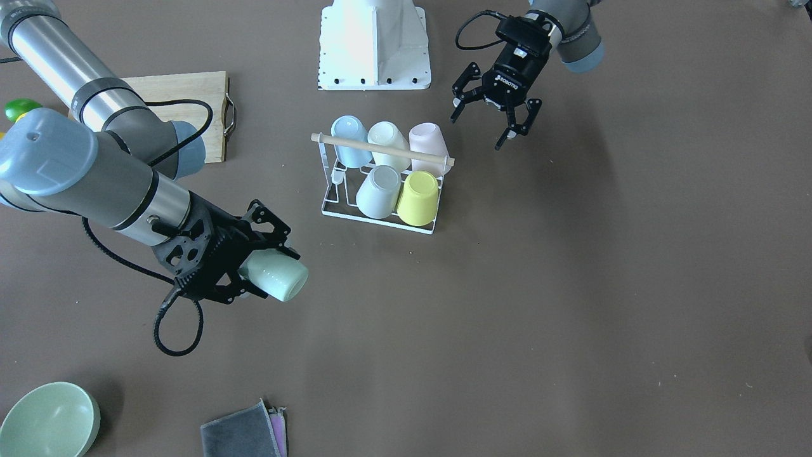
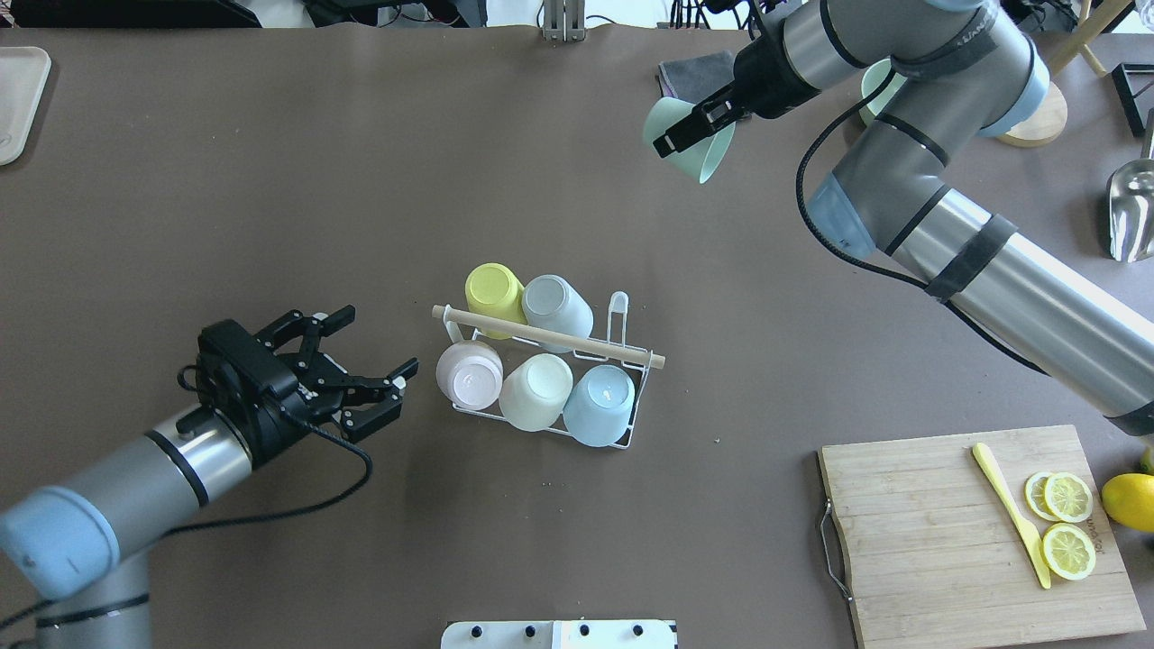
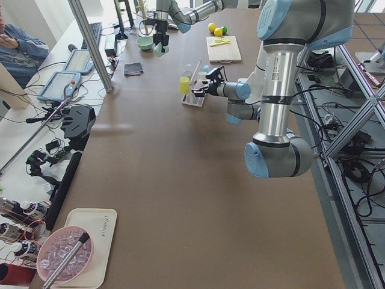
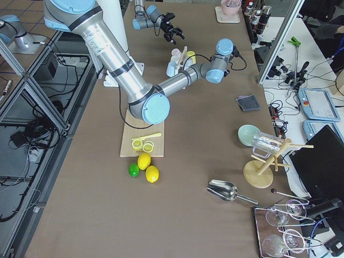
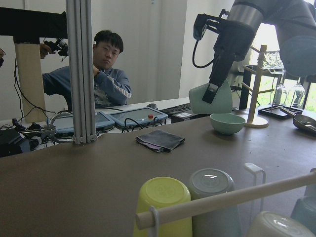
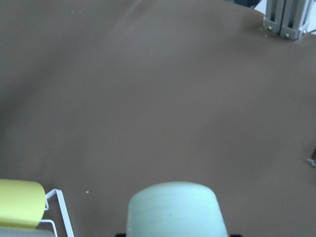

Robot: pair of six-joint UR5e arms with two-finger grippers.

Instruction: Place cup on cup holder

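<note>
The cup holder (image 2: 547, 335), a white wire rack with a wooden rod, stands mid-table. It carries yellow, grey, pink, cream and blue cups upside down; one prong (image 2: 618, 306) at its far corner is bare. My right gripper (image 2: 699, 126) is shut on a mint green cup (image 2: 712, 158) and holds it tilted in the air, well beyond the rack. In the front view the cup (image 1: 282, 276) sits in that gripper (image 1: 266, 266). My left gripper (image 2: 379, 341) is open and empty, just left of the pink cup (image 2: 469, 374).
A wooden cutting board (image 2: 938, 541) with lemon slices and a yellow knife lies at the near right. A mint bowl (image 1: 47, 419) and a grey cloth (image 1: 244, 431) lie on the far side. The robot base (image 1: 374, 44) stands in front of the rack.
</note>
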